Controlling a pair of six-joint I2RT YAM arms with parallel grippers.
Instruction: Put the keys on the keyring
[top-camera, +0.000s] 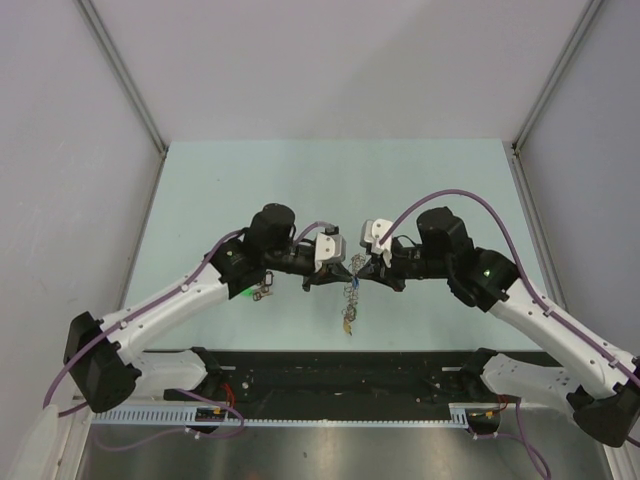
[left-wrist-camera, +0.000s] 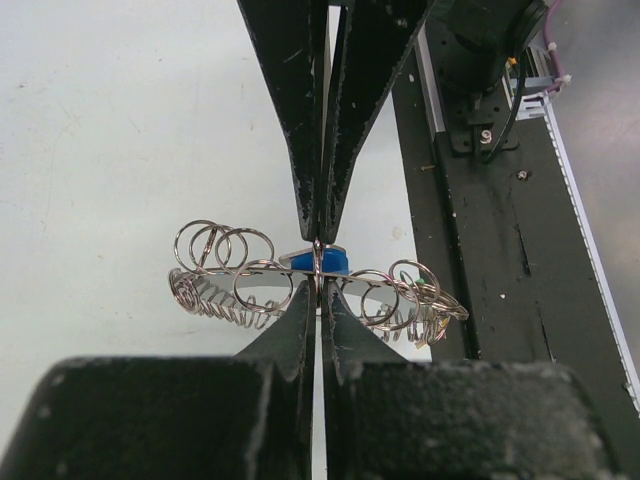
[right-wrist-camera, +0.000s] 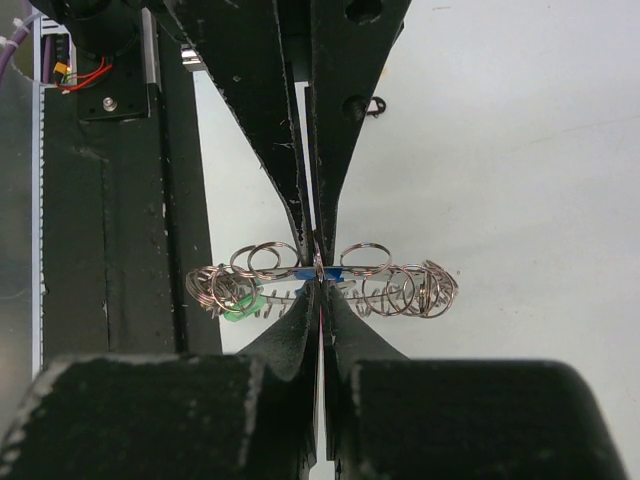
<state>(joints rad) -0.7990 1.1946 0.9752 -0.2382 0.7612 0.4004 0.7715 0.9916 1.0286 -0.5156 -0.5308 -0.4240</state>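
- Your left arm (top-camera: 180, 300) and right arm (top-camera: 540, 310) reach in from either side and meet tip to tip over the middle of the pale green desk (top-camera: 420, 180).
- The keyring (top-camera: 350, 288) sits exactly at that meeting point. From the top camera you see it as a tangle of silvery loops trailing toward the near edge, with a yellowish piece at its lowest end.
- You cannot tell from above whether that trailing end touches the desk.
- In the left wrist camera the keyring (left-wrist-camera: 250, 290) shows edge-on, a band of small wire rings spread out to both sides. Your left jaws are pinched narrow on its wire at the centre, and the right jaws come down from the top of the view onto the same spot.
- A blue tag (left-wrist-camera: 305, 262) lies just behind the pinch. Whether either set of jaws also grips it is not clear.
- The right wrist camera gives you the mirror view: the right jaws are closed tight on the keyring (right-wrist-camera: 400, 290), with the blue tag (right-wrist-camera: 303, 272) at the grip and a green tag (right-wrist-camera: 240, 303) hanging among the loops to the left.
- A separate key with a green tag (top-camera: 258, 291) lies on the desk just beside your left arm, apart from the keyring.
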